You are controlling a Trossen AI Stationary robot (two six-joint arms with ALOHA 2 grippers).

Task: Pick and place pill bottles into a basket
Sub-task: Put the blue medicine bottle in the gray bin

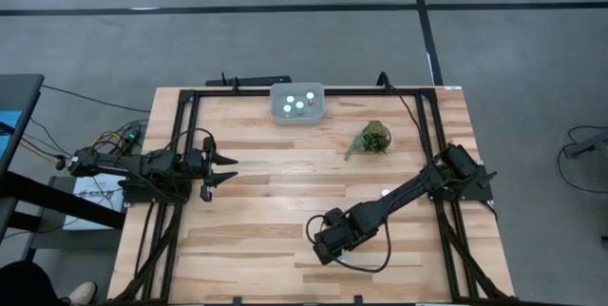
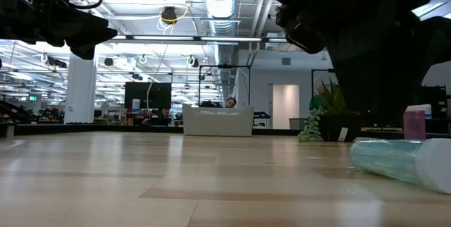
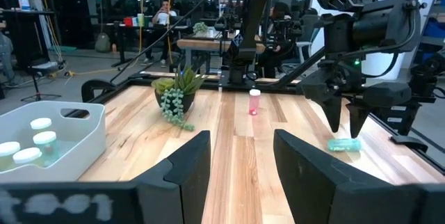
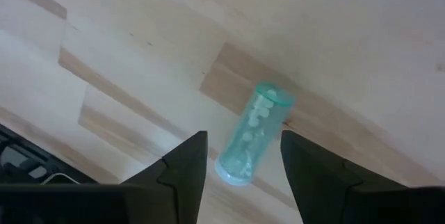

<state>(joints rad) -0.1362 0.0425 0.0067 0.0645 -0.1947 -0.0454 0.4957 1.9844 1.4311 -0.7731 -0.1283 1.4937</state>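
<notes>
A translucent green pill bottle [image 4: 254, 132] with a white cap lies on its side on the table near the front, right of the middle; it also shows in the left wrist view [image 3: 345, 145] and the low view [image 2: 394, 160]. My right gripper [image 4: 240, 147] is open and points down just above it [image 3: 348, 116], one finger on either side, not touching. A reddish bottle [image 3: 254, 102] stands upright farther right [image 1: 384, 193]. The pale basket [image 1: 297, 103] at the far edge holds several white-capped bottles [image 3: 42, 139]. My left gripper [image 1: 226, 170] is open and empty at the table's left.
A small green potted plant [image 1: 373, 139] stands right of the basket. A black metal frame [image 1: 180, 116] runs along the table's far, left and right edges. Bare wood lies between the two arms in the middle of the table.
</notes>
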